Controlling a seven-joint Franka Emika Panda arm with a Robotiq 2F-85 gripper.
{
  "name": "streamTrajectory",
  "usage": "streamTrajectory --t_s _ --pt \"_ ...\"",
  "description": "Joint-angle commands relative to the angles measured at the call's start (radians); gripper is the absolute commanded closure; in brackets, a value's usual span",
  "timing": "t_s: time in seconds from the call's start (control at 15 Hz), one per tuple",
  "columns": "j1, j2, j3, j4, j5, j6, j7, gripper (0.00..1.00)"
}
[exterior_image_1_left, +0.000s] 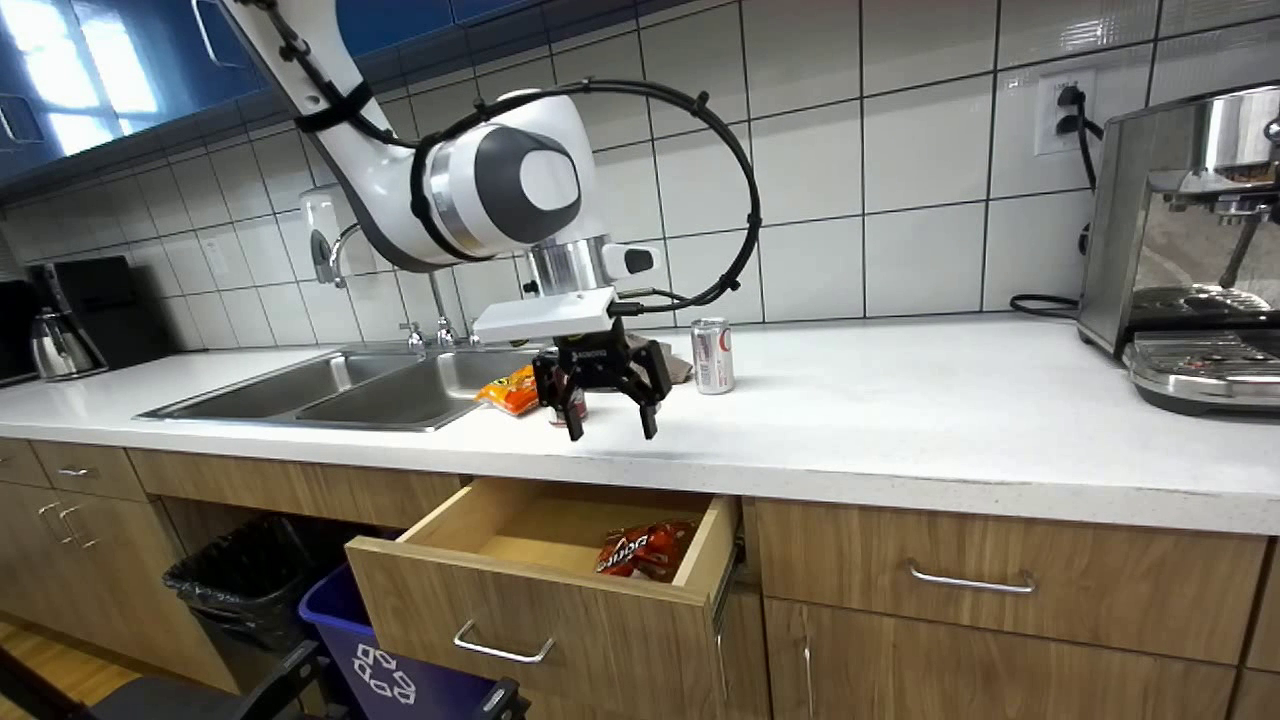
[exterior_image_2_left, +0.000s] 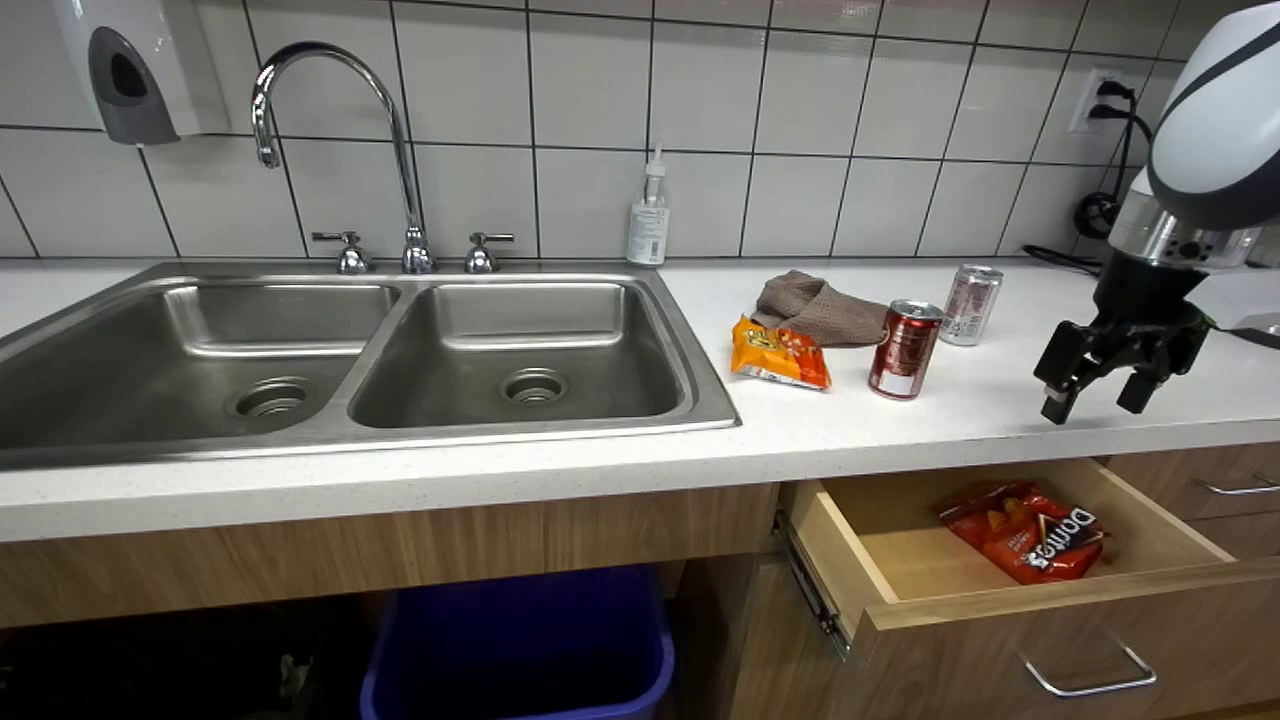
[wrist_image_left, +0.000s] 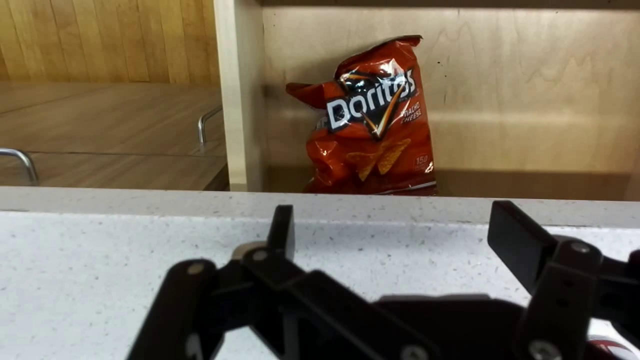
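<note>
Empty gripper (exterior_image_1_left: 612, 430), jaws wide apart, hangs above the countertop (exterior_image_1_left: 900, 420) near the open drawer (exterior_image_1_left: 600, 625); lowered too far, it could strike the countertop.

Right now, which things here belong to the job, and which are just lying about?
Likely in the job, judging by the wrist view:
gripper, open and empty
Doritos bag
pulled-out drawer holding that bag

Probably just left on the counter:
orange snack bag
brown cloth
red can
silver can

Red Doritos bag (exterior_image_1_left: 650, 551), crinkled, lies printed face up toward 3 o'clock within the open drawer (exterior_image_1_left: 535, 540) in an exterior view.
</note>
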Motion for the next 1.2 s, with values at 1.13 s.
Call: streamTrajectory --t_s 1.13 --pt "0.087 -0.175 0.111 0.056 0.087 -0.015 -0.01 0.0"
